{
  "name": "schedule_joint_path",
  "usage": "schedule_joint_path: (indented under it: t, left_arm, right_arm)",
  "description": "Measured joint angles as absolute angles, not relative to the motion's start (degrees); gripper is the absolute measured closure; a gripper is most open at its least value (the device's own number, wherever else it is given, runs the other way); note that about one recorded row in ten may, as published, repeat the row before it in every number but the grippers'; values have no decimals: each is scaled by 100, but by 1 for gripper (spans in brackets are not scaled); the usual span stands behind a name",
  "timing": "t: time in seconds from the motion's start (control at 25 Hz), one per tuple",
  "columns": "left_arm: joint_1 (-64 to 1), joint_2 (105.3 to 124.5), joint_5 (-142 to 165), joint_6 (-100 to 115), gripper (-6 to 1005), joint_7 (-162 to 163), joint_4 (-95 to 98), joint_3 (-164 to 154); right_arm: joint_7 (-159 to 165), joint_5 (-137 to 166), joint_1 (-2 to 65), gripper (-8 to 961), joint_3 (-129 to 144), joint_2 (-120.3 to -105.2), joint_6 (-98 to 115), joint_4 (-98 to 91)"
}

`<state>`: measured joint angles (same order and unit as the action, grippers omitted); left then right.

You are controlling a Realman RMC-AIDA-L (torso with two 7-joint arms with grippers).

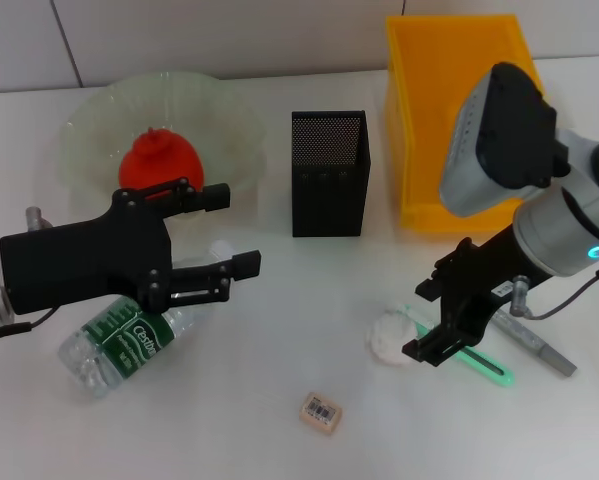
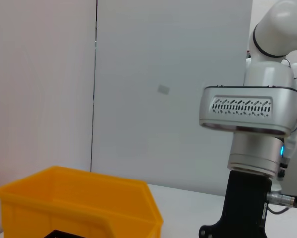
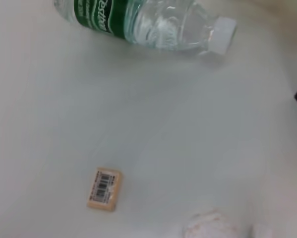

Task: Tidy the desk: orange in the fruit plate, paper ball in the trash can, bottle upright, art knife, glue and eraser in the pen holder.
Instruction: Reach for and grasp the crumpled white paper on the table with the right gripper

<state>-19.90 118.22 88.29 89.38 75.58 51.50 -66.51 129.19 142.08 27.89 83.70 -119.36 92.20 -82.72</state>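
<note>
Beside the paper ball point(image 1: 389, 338) the right gripper point(image 1: 449, 322) hung low, jaws spread. Judged best: centre over ball, close gently, lift clear toward trash can point(image 1: 429, 130). Left gripper point(image 1: 219, 238) spread above lying bottle point(image 1: 119, 345).

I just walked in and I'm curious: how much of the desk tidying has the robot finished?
One step looks done: the orange sits in the fruit plate. The open left gripper is above the bottle, which lies on its side. The right gripper is beside the paper ball, not yet in the trash can. The eraser is on the table, outside the pen holder.
</note>
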Motion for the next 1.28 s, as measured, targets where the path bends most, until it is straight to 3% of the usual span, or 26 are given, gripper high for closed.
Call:
schedule_joint_path:
  t: [1.28]
  left_arm:
    - [-1999, 11844, 8834, 8929, 193, 7500, 5149, -6701]
  right_arm:
    - [13217, 14214, 3217, 276, 9029, -11951, 8543, -7296]
